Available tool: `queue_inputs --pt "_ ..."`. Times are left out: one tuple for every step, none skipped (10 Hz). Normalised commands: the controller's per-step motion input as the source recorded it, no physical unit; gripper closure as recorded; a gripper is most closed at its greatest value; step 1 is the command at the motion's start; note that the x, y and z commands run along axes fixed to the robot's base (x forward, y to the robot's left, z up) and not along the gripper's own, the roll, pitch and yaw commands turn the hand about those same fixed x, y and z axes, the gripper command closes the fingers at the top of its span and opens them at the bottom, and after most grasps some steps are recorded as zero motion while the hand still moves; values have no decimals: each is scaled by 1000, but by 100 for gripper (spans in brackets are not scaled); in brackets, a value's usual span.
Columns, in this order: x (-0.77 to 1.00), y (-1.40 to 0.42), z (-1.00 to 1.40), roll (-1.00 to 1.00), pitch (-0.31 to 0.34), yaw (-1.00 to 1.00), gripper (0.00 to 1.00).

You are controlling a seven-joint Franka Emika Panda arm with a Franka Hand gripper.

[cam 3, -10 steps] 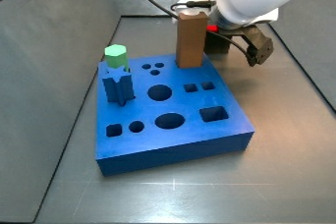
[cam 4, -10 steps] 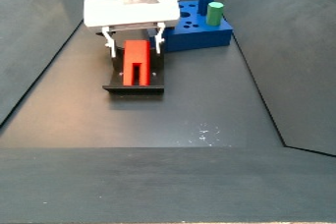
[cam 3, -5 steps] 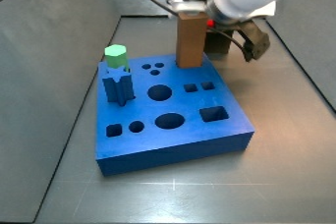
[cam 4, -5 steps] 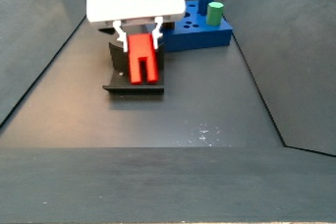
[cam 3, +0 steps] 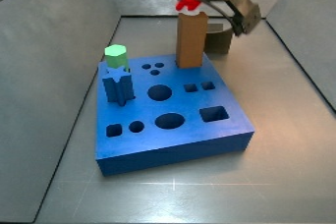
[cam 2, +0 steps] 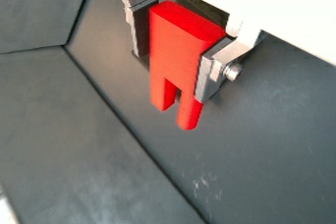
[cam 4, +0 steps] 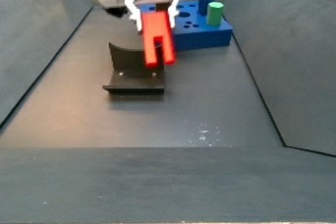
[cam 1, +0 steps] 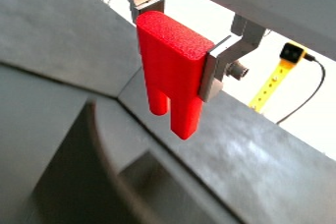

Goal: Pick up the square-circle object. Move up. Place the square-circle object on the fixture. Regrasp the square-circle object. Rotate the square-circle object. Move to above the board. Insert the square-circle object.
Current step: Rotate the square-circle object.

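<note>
We are holding the square-circle object (cam 4: 157, 33) clamped in our tool (cam 2: 176, 43), its fingers (cam 1: 226, 59) pinching the upper end while it is hanging clear above the fixture (cam 4: 134, 74). It is looking rigid, light, smooth-sided, so flat faces suit gripping.

The red square-circle object (cam 4: 157, 33) hangs clamped in the gripper (cam 4: 153, 16), upper centre, apparently clear of the fixture (cam 4: 134, 71). The blue board (cam 3: 171, 105) lies mid-frame in a side view.
</note>
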Motion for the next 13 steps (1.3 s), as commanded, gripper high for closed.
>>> queue_inputs --pt "-952 86 1000 -142 -126 -56 100" --pt "-993 82 1000 -140 -120 -79 100" --pt "-1000 75 970 -149 -112 -96 100" --pt "-1000 69 918 -152 -94 -108 100" --pt "-1000 64 887 -154 -84 -112 100" --pt "-1000 56 818 -155 -66 -113 100" --pt "-1000 54 772 -157 -59 -112 100" --pt "-976 48 647 -156 -46 -100 100" --pt "-878 39 482 -155 -40 -95 100" --pt "-746 29 260 -154 -34 -84 100" --pt "-678 28 145 -156 -36 -80 100" --pt "-473 34 22 -134 -35 -66 100" --pt "-387 26 25 -137 -32 -62 100"
